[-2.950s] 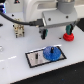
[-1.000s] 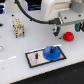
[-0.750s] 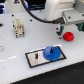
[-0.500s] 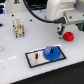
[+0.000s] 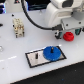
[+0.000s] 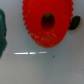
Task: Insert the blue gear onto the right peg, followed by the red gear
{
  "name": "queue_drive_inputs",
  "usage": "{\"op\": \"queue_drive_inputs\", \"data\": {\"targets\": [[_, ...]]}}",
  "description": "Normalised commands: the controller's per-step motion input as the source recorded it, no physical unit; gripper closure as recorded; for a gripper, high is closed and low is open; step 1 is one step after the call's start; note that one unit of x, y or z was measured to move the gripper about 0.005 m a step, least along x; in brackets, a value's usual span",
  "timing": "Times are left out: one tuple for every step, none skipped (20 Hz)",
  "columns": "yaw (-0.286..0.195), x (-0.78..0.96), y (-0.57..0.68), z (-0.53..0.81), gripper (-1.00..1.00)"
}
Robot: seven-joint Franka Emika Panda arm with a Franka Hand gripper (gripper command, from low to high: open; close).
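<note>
Now the blue gear (image 5: 52, 52) sits on the grey plate (image 5: 35, 58), at the end toward the exterior view's right.
Red gear (image 5: 68, 35) lies on the tabletop (image 5: 20, 75) behind the plate, directly under the gripper (image 5: 66, 31); the fingers are spread open. Wrist view fills with the red gear (image 6: 48, 24).

Plate (image 5: 35, 61) flat on worktop (image 5: 20, 75). Blue gear (image 5: 51, 52) sits on plate's end toward exterior view's right, over right peg. Red gear (image 5: 68, 35) on worktop behind plate, apart from it, beneath gripper (image 5: 68, 31).
</note>
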Motion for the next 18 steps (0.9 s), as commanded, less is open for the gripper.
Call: {"op": "queue_drive_inputs", "data": {"targets": [[0.0, -0.09, -0.02, -0.24, -1.0], [0.0, -0.02, 0.0, -0.26, -1.0], [0.0, -0.05, 0.0, -0.19, -1.0], [0.0, -0.07, 0.04, -0.23, -1.0], [0.0, -0.07, 0.01, -0.12, -1.0], [0.0, -0.07, 0.02, -0.21, 1.0], [0.0, -0.1, 0.05, -0.06, 1.0], [0.0, -0.05, 0.03, -0.06, 1.0], [0.0, -0.07, 0.02, -0.1, 1.0], [0.0, -0.01, 0.04, -0.03, 1.0], [0.0, 0.04, 0.02, 0.03, 1.0], [0.0, 0.01, 0.04, 0.03, 1.0], [0.0, 0.0, 0.08, 0.02, 1.0], [0.0, 0.0, 0.06, 0.01, 1.0], [0.0, 0.02, 0.01, -0.01, 1.0], [0.0, 0.0, 0.07, -0.04, 1.0], [0.0, 0.01, 0.09, -0.01, 1.0], [0.0, -0.01, 0.02, -0.02, 1.0]]}}
